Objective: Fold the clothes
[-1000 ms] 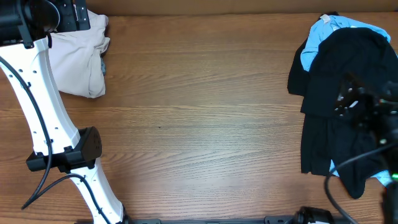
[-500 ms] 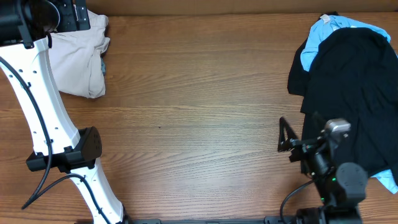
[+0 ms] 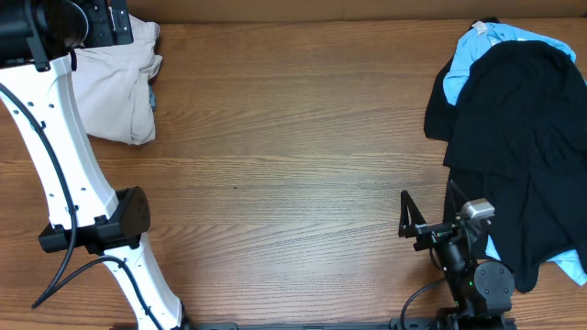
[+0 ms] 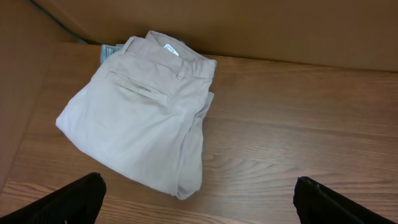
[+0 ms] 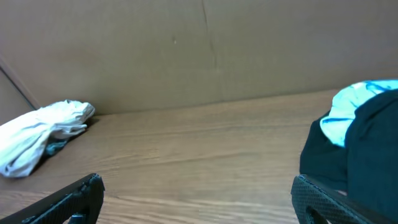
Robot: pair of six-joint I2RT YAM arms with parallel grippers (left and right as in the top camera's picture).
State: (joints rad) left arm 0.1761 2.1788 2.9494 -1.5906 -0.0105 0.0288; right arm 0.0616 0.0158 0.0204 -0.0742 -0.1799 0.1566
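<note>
The beige khaki shorts (image 3: 115, 87) lie folded at the table's back left corner, back pocket and waistband up in the left wrist view (image 4: 140, 115). My left gripper (image 4: 199, 208) hovers just in front of them, open and empty. A black garment (image 3: 518, 137) lies spread over a light-blue garment (image 3: 468, 60) at the right side. My right gripper (image 3: 426, 220) is low near the front edge, left of the black garment, open and empty. In the right wrist view (image 5: 199, 202) its fingers frame bare wood, with the black garment (image 5: 367, 143) to the right.
The wooden table (image 3: 293, 156) has a brown cardboard wall (image 5: 205, 50) along its back. The left arm's white links (image 3: 64, 165) rise along the left side. The light-blue garment sticks out from under the black one at the front right (image 3: 573, 266).
My right arm has drawn back from over the black garment toward the front edge and dropped low, empty. The left arm and the clothes have not moved.
</note>
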